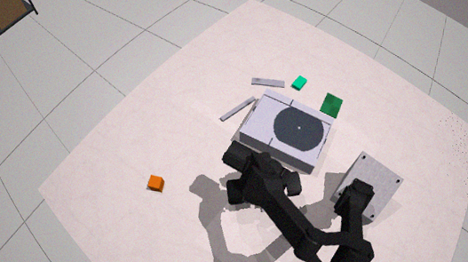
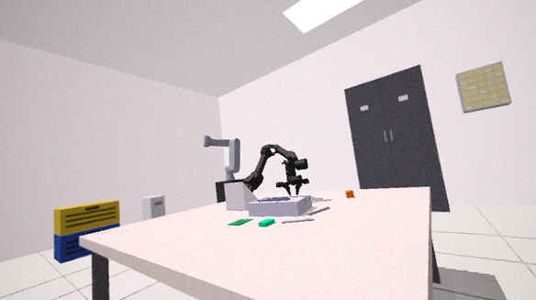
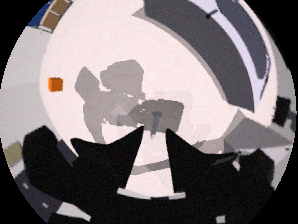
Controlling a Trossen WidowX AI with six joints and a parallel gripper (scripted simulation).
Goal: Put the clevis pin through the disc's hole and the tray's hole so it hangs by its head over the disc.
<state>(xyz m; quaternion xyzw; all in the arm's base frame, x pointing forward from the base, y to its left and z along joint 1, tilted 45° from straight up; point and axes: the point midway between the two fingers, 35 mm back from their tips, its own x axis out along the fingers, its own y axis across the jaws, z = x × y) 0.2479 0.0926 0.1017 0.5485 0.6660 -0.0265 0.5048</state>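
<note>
With jaws parted moderately and holding nothing, hovering above the pin (image 3: pixel 156 120), flat on the pale table (image 1: pixel 167 96) (image 2: pixel 336 245) (image 3: pixel 65 55). Beside it, in the tray (image 1: pixel 257 122) (image 2: pixel 274 209) (image 3: pixel 200 50), at the disc (image 1: pixel 297 140) (image 2: pixel 278 199) (image 3: pixel 242 30). Farther, on a yellow-and-blue sign (image 2: pixel 86 232), too small to read; past tiled floor, by a dark cabinet (image 2: pixel 379 128) with pale labels.

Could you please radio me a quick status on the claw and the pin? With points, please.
Claw (image 2: pixel 294 194) (image 3: pixel 154 129) open, above table. Pin (image 3: pixel 155 123) seen beyond fingertips, ungripped. Disc (image 1: pixel 289 133) in tray (image 1: pixel 257 127) (image 2: pixel 271 210).
</note>
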